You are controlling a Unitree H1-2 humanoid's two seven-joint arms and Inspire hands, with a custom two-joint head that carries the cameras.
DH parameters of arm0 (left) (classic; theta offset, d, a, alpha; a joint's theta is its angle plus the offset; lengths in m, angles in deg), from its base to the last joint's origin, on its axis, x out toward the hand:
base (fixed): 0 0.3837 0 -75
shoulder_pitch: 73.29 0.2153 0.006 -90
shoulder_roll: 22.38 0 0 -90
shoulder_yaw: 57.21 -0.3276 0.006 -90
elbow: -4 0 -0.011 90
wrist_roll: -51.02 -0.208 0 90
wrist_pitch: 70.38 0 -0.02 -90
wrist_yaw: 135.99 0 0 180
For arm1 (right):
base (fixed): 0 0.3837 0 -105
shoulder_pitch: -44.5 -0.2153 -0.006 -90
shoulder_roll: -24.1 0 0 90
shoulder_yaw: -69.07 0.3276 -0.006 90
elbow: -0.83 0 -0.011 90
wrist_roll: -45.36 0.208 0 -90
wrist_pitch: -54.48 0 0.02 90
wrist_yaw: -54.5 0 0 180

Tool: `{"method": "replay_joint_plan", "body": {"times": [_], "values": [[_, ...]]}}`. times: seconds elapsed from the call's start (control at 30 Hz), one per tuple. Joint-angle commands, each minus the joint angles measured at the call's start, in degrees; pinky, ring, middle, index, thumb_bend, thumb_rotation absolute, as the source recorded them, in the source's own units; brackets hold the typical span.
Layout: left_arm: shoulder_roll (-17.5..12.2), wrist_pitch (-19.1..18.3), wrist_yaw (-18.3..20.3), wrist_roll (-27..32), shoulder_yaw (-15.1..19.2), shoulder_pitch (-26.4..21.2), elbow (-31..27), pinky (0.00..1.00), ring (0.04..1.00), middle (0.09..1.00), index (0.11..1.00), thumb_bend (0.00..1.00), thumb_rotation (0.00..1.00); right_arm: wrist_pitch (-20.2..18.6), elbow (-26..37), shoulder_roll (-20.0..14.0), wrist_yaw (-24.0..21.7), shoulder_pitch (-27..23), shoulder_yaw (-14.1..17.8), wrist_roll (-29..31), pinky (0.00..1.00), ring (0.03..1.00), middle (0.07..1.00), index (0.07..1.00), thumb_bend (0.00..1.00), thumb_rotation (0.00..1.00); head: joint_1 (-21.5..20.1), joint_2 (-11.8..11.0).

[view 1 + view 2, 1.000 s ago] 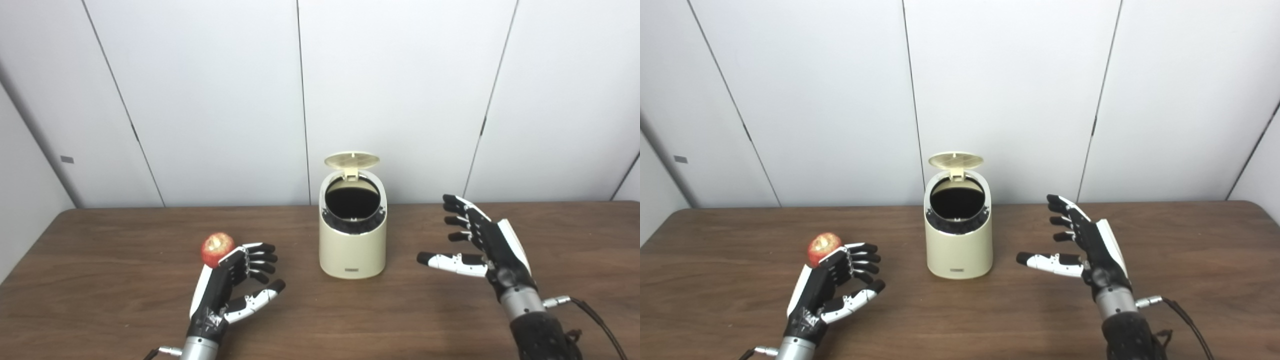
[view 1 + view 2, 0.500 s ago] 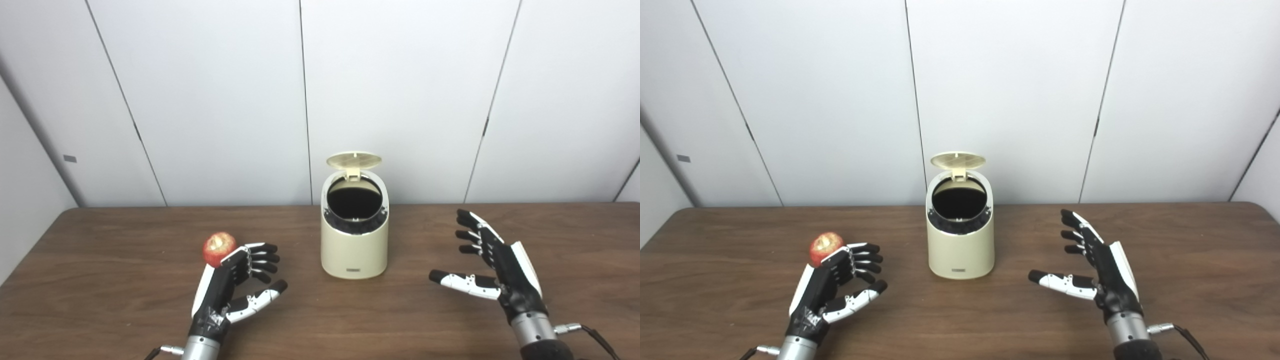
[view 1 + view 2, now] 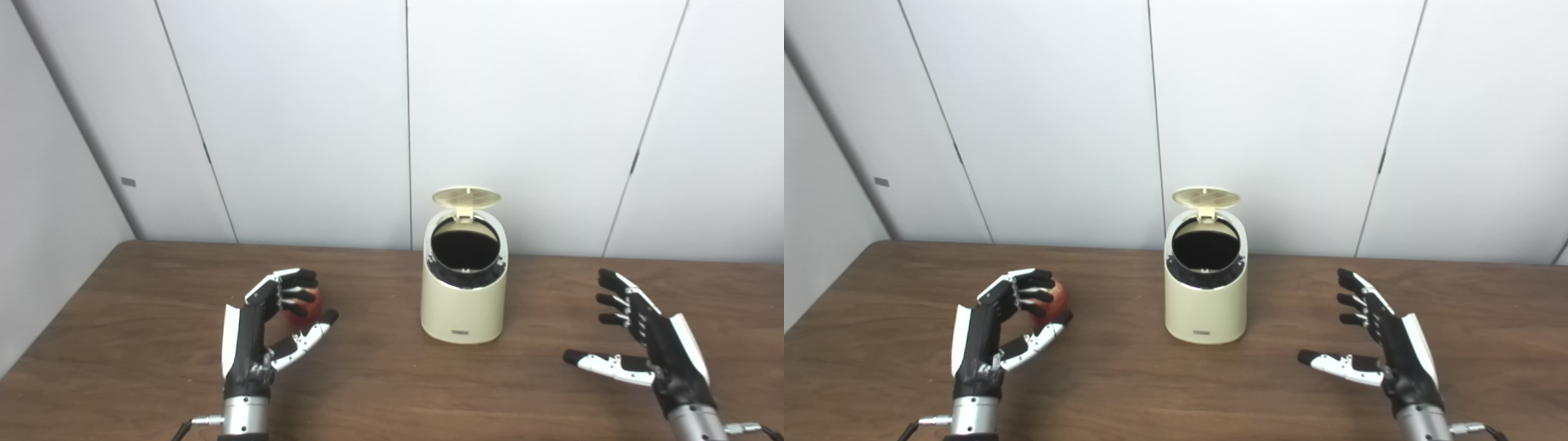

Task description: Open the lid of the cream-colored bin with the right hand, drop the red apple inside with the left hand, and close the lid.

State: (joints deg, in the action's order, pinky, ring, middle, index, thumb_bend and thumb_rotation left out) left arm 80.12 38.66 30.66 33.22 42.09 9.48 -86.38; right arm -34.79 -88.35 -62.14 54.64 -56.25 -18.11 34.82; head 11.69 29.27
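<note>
Standing open at the middle of the tabletop (image 3: 380, 392), the cream-colored bin (image 3: 463, 306) is seen with its lid (image 3: 466, 196) tipped up and back on the rear hinge, so the opening step is judged done; the step in hand is judged to be the grasp of the red apple (image 3: 1053, 296), which rests on the tabletop well to the left of the bin; the left hand (image 3: 269, 327) is held well above the tabletop, fingers curled but not yet around the apple, and no hold has been made; the right hand (image 3: 1381, 352) is held to the right of the bin, well apart from it, fingers spread and holding nothing; an opening of the left hand, a lowering around the apple, a closing, a lift and a carry rightward over the bin's dark mouth are what the next move is judged to call for; nothing is seen between apple and bin, though the raised lid behind the mouth would need to be kept clear of.
</note>
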Motion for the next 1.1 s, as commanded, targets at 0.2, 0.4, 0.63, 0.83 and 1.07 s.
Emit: {"method": "replay_joint_plan", "body": {"times": [0.2,0.4,0.63,0.83,1.07], "values": [[-1.9,0.5,-7.6,-5.0,3.2,-4.4,-0.2,0.61,0.777,0.856,0.873,0.7,0.15,0.5,2.1,-0.9,-0.6,-0.9,0.0,1.1,0.7,0.824,0.883,0.867,0.78,0.1,0.9,0.0],[-4.7,-2.7,-9.1,-8.3,2.9,-6.7,2.9,0.71,0.841,0.891,0.905,0.74,0.16,-2.0,4.8,-1.0,-1.1,-0.7,-0.4,0.3,0.69,0.823,0.882,0.865,0.77,0.09,1.0,0.2],[-8.4,-14.8,-1.6,-8.1,-0.5,-8.3,3.8,0.91,0.968,0.958,0.953,0.91,0.28,-3.8,6.5,-1.1,-2.3,-0.6,-0.2,1.2,0.68,0.816,0.888,0.872,0.75,0.08,0.9,0.5],[-11.1,-18.7,2.5,-7.5,-3.0,-9.4,6.4,0.88,0.944,0.909,0.947,0.95,0.31,-4.2,7.2,-1.0,-2.1,-0.6,-0.2,0.4,0.67,0.804,0.882,0.866,0.76,0.1,0.7,0.6],[-13.1,-20.5,3.7,-7.9,-5.3,-10.4,10.4,0.83,0.922,0.867,0.924,0.99,0.35,-3.9,7.5,-1.1,-2.5,-0.5,0.0,1.0,0.69,0.812,0.884,0.869,0.75,0.09,0.5,0.7]]}}
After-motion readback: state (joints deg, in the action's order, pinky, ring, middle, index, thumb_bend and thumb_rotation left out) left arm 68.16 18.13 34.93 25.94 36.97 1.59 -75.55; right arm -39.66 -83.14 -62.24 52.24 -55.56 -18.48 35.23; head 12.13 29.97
